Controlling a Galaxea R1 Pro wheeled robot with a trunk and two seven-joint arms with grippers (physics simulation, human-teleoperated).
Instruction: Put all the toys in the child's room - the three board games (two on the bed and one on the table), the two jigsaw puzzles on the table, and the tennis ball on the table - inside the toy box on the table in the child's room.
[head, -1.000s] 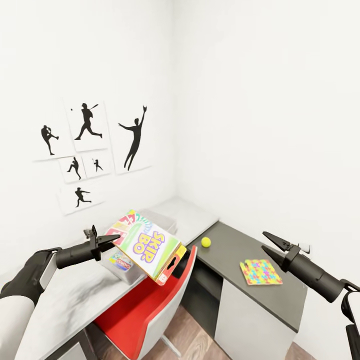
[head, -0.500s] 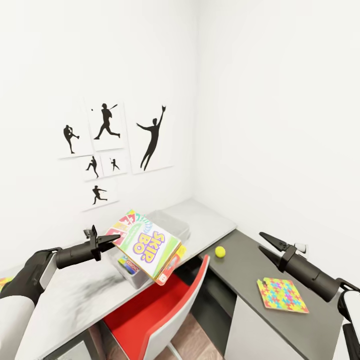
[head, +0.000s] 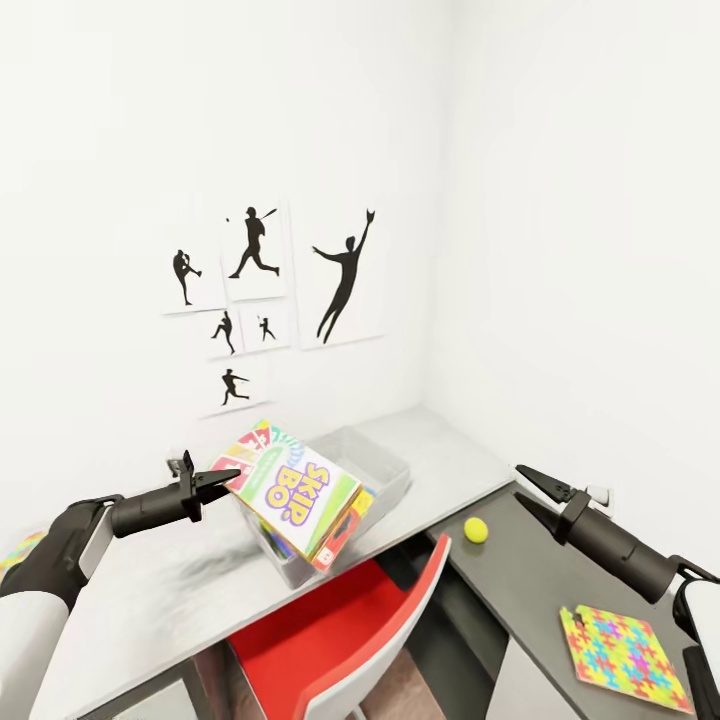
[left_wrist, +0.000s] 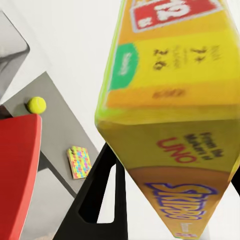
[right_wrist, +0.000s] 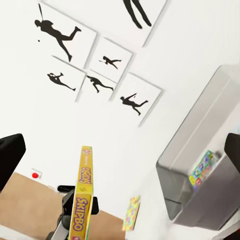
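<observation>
A: Left gripper (head: 228, 476)?
B: Fingers clamped on Skip-Bo board game (head: 290, 491), tilted above toy box (head: 385, 462) on pale surface (head: 180, 590).
A: Right gripper (head: 528, 490)?
B: Fingers spread, nothing held. Tennis ball (head: 476, 529) at its 8 o'clock; jigsaw puzzle (head: 625, 657) at 5 o'clock.

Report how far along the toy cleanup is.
Done: at least one colourful box already lies inside the toy box on the table.

In hand: the left gripper is shut on the Skip-Bo board game, held above the toy box.

Left: the tennis ball and a jigsaw puzzle sit on the dark side unit. The right gripper is open, holding nothing.
</observation>
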